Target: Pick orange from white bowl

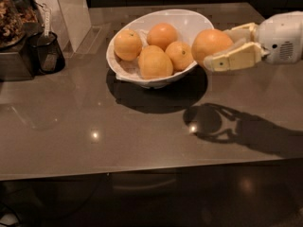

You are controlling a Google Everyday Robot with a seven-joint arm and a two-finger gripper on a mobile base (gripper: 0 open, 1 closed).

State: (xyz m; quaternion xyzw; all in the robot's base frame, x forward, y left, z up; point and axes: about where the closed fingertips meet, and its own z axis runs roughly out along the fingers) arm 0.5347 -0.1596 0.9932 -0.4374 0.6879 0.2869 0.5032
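Observation:
My gripper (218, 48) reaches in from the right and is shut on the orange (210, 45), a large round one. It holds the fruit in the air just right of the white bowl's rim, above the table. The white bowl (189, 21) stands at the back middle of the table and holds several other oranges (155, 63). One cream finger (234, 58) lies along the near side of the held orange; the other shows behind it. The orange's shadow falls on the table below.
A small black mesh cup (47, 53) and a dark appliance (14, 41) stand at the left edge. A pale upright box (71, 11) stands behind them. The brown glossy table (118, 136) ends in a front edge near the bottom.

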